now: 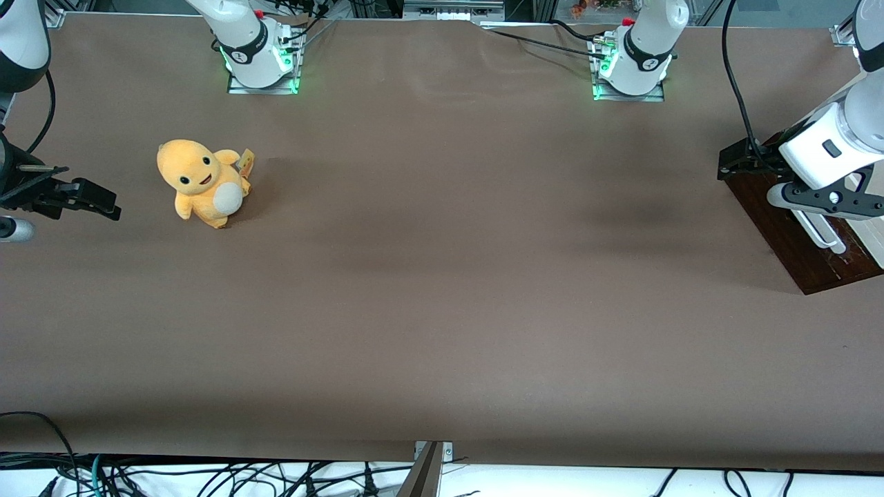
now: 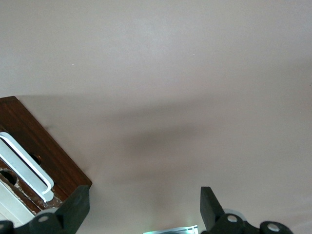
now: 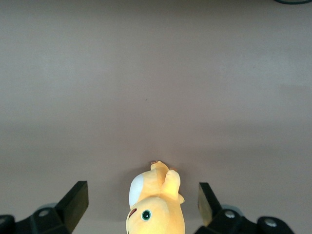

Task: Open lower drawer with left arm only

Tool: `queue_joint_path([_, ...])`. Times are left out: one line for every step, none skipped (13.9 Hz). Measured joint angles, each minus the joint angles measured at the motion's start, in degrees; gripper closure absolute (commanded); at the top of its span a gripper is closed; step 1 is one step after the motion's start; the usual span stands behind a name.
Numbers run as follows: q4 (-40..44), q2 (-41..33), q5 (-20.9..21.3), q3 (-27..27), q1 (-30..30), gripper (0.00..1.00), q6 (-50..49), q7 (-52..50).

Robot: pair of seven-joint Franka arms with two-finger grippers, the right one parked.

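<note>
In the front view, the left arm [image 1: 853, 103] reaches over the working arm's end of the counter [image 1: 442, 276]. Its tool [image 1: 825, 200] hangs high above the counter, clear of the dark reddish-brown front of the lower drawer [image 1: 794, 235] and off to the side of the white bar handle [image 1: 818, 231]. A yellow plush toy [image 1: 204, 183] sits well apart from the tool, toward the parked arm's end of the counter.

In the left wrist view, the tool [image 2: 145, 209] is released: its two dark fingers [image 2: 75, 209] stand wide apart with only bare counter [image 2: 170, 73] between them. The lower drawer [image 2: 44, 148] appears beside one finger, its corner seen near that fingertip, and the handle [image 2: 24, 165] runs along its wood front.

In the right wrist view, the plush toy [image 3: 156, 204] lies on the counter [image 3: 156, 73].
</note>
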Motion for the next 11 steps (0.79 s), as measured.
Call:
queue_joint_path([-0.1, 0.0, 0.0, 0.0, 0.0, 0.00, 0.0, 0.0])
queue_joint_path([-0.2, 0.0, 0.0, 0.0, 0.0, 0.00, 0.0, 0.0])
queue_joint_path([-0.3, 0.0, 0.0, 0.0, 0.0, 0.00, 0.0, 0.0])
queue_joint_path([-0.4, 0.0, 0.0, 0.0, 0.0, 0.00, 0.0, 0.0])
queue_joint_path([-0.4, 0.1, 0.0, 0.0, 0.0, 0.00, 0.0, 0.0])
queue_joint_path([-0.4, 0.2, 0.0, 0.1, 0.0, 0.00, 0.0, 0.0])
queue_joint_path([-0.5, 0.4, 0.0, 0.2, 0.1, 0.00, 0.0, 0.0])
queue_joint_path([-0.5, 0.5, 0.0, 0.3, 0.1, 0.00, 0.0, 0.0])
queue_joint_path([-0.5, 0.5, 0.0, 0.3, 0.1, 0.00, 0.0, 0.0])
queue_joint_path([-0.5, 0.5, 0.0, 0.3, 0.2, 0.00, 0.0, 0.0])
queue_joint_path([-0.5, 0.5, 0.0, 0.3, 0.2, 0.00, 0.0, 0.0])
